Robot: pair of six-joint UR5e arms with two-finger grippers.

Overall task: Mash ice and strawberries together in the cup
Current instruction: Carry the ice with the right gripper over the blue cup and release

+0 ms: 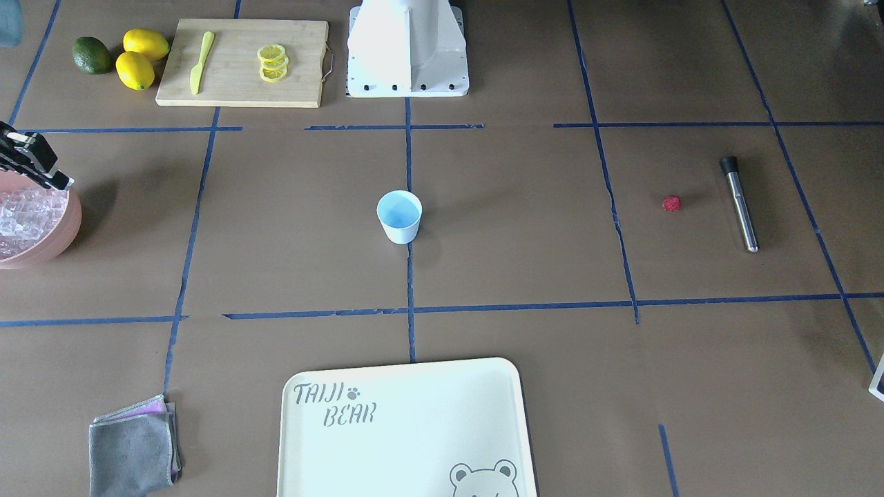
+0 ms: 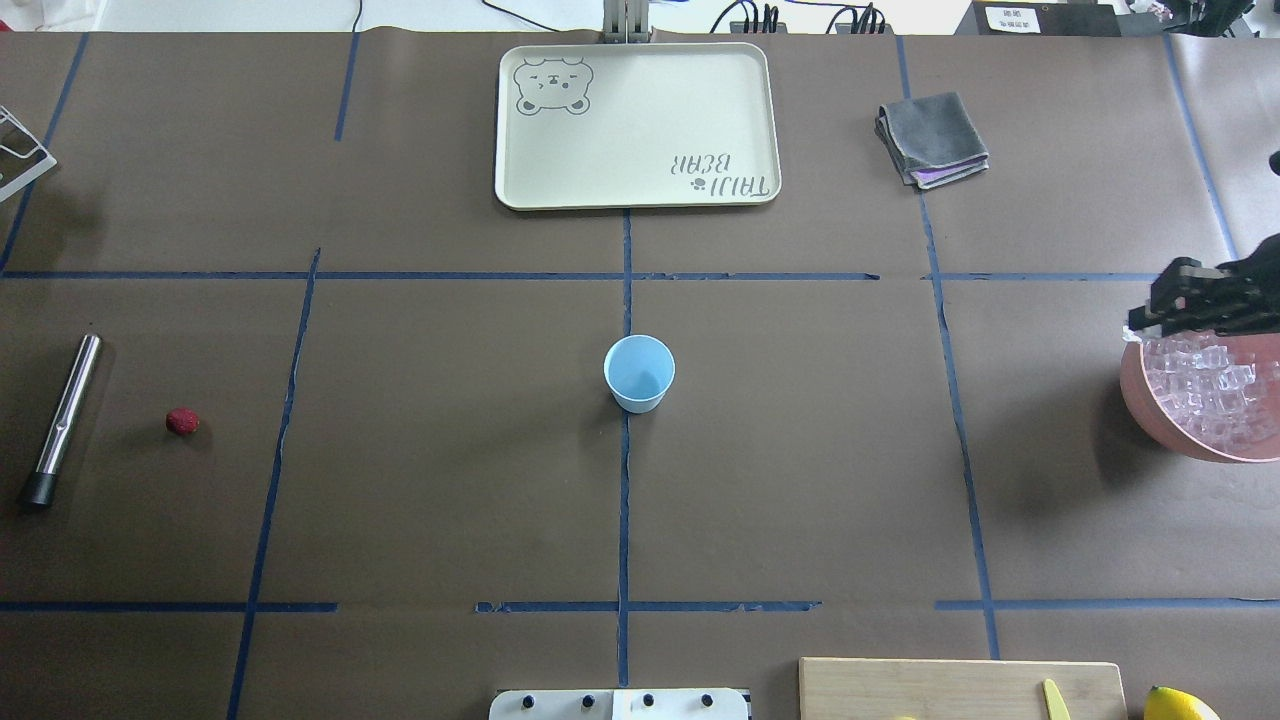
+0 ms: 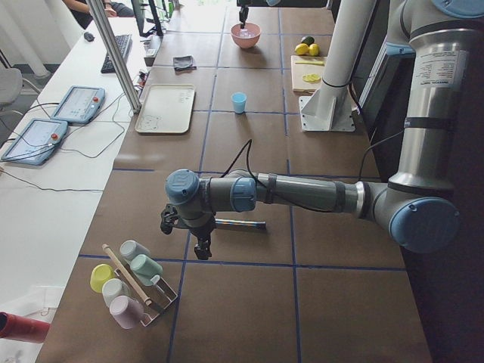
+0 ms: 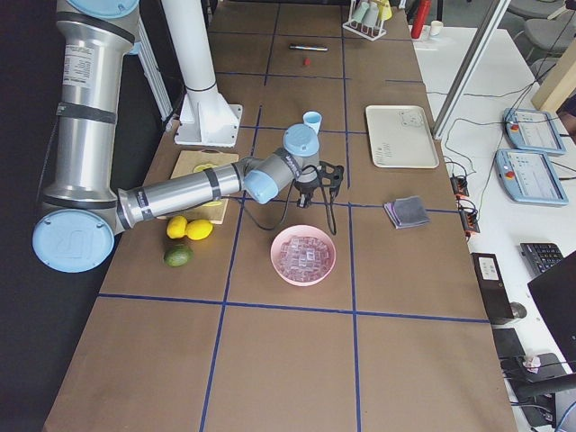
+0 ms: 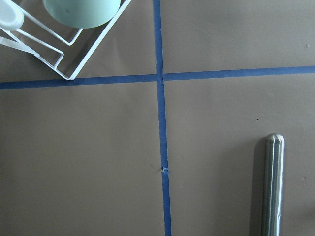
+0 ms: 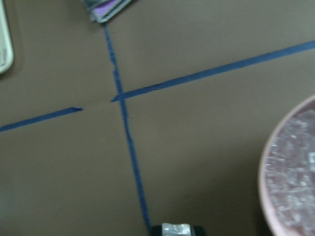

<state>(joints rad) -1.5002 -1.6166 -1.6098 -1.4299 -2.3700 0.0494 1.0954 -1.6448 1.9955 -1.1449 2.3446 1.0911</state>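
Note:
The light blue cup (image 2: 638, 373) stands upright and empty at the table's middle; it also shows in the front view (image 1: 399, 217). The red strawberry (image 2: 182, 421) lies far left beside a steel muddler (image 2: 62, 418). Ice cubes (image 2: 1205, 385) fill a pink bowl (image 2: 1130, 390) at the far right. My right gripper (image 2: 1135, 335) hangs over the bowl's rim, and the right wrist view shows it (image 6: 176, 230) shut on one clear ice cube. My left gripper (image 3: 200, 246) hovers near the muddler (image 5: 268, 187); I cannot tell whether it is open or shut.
A cream tray (image 2: 520, 120) and a folded grey cloth (image 2: 932, 135) lie at the far side. A cutting board (image 1: 242, 62) with lemon slices and a yellow knife, two lemons (image 1: 141, 59) and an avocado (image 1: 92, 55) sit near the base. A cup rack (image 3: 132, 283) stands at the left end.

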